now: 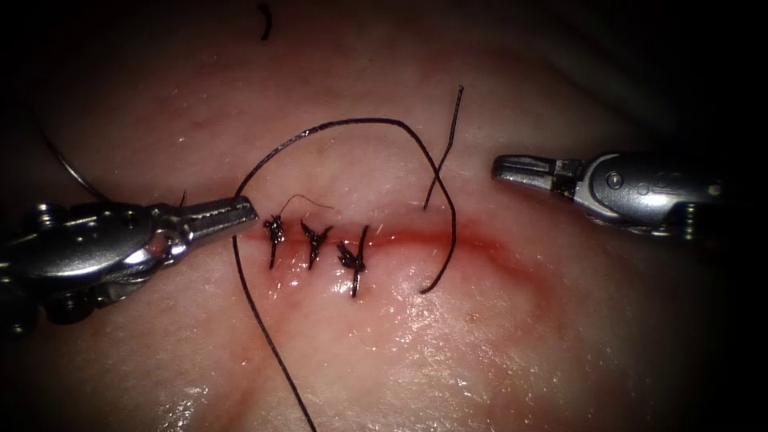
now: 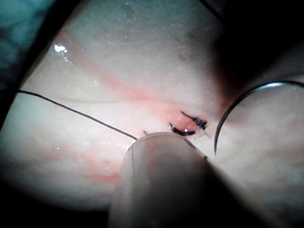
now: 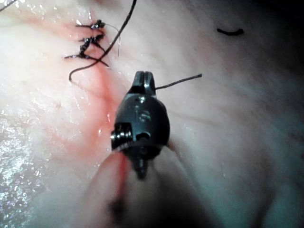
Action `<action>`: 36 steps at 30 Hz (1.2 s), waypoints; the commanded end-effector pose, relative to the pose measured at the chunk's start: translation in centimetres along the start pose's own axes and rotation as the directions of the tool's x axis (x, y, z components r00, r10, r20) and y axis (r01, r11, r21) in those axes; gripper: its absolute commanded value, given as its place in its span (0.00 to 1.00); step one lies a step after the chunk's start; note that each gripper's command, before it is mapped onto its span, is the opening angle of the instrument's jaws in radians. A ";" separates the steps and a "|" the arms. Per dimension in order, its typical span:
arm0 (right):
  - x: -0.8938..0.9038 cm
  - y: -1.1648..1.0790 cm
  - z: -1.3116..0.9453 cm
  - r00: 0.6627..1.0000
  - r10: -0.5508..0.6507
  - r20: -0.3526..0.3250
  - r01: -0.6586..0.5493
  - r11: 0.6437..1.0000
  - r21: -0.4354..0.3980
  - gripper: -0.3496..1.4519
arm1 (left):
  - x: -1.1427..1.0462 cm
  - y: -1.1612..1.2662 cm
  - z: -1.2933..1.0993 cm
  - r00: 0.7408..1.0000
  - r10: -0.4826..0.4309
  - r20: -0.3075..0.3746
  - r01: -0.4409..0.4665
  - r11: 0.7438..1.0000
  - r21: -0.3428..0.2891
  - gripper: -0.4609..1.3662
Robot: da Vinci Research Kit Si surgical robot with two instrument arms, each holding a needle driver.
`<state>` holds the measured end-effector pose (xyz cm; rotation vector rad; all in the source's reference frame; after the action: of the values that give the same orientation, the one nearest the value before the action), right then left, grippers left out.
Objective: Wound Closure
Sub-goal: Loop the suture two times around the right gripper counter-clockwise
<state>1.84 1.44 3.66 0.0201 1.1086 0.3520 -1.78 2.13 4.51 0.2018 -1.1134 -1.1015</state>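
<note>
Two tools are showing over the tissue (image 1: 384, 352). The left tool (image 1: 240, 210) is lying at the left end of the cut (image 1: 448, 238) with its jaws closed on the thread (image 1: 352, 122), which is arching from its tip up and over the cut and ending loose just below it. The right tool (image 1: 512, 170) is hovering to the right, above the cut and apart from the tissue, jaws together and gripping nothing.

Three knotted stitches (image 1: 314, 242) are sitting side by side across the left part of the cut. Two cut ends of thread are lying loose: a straight one (image 1: 445, 148) between the stitches and the right tool, and a short curl (image 1: 265, 22) far up on the tissue. Red fluid (image 1: 488, 244) is staining the cut and the unstitched stretch to its right.

The needle (image 2: 232, 110) is appearing as a thin bright curve near the stitches in the left wrist view; neither tool is gripping it, and whether its point is in the tissue is hard to make out. A long run of thread is trailing off the lower edge of the endoscope view, cut off there.
</note>
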 end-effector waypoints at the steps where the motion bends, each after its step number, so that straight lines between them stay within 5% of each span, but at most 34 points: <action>1: 0.01 0.00 0.00 1.000 0.001 0.000 -0.001 1.000 -0.007 0.00 | 0.00 0.01 0.00 1.000 0.000 0.001 0.000 1.000 -0.008 0.06; 11: 0.02 0.02 0.01 1.000 0.003 0.002 -0.003 1.000 -0.007 0.00 | 0.00 -0.01 0.00 0.999 -0.035 0.000 0.035 0.999 -0.009 0.06; 18: 0.03 0.04 0.01 1.000 0.005 0.003 -0.004 1.000 -0.006 0.00 | 0.00 -0.03 -0.02 0.978 -0.205 -0.031 0.205 0.979 -0.011 0.06; 23: 0.07 0.10 0.02 1.000 0.010 0.005 -0.010 1.000 -0.004 0.00 | -0.01 -0.03 -0.01 0.887 -0.457 -0.059 0.457 0.889 -0.022 0.06; 29: 0.10 0.17 0.03 1.000 0.015 0.008 -0.015 1.000 -0.002 0.00 | -0.01 -0.02 -0.01 0.767 -0.632 -0.109 0.633 0.774 -0.027 0.06; 31: 0.11 0.19 0.04 1.000 0.023 0.009 -0.023 1.000 -0.002 0.00 | -0.01 -0.03 -0.01 0.681 -0.718 -0.145 0.722 0.691 -0.025 0.06; 33: 0.11 0.19 0.04 1.000 0.029 0.009 -0.029 1.000 -0.002 0.00 | -0.01 -0.03 -0.01 0.655 -0.740 -0.153 0.746 0.665 -0.024 0.06; 36: 0.12 0.19 0.05 0.999 0.047 0.011 -0.047 0.999 -0.005 0.00 | -0.01 -0.04 0.00 0.534 -0.824 -0.188 0.836 0.548 -0.028 0.06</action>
<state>1.88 1.67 3.62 0.0479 1.0976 0.3997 -1.82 2.09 4.47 1.0002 -0.8503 -1.8868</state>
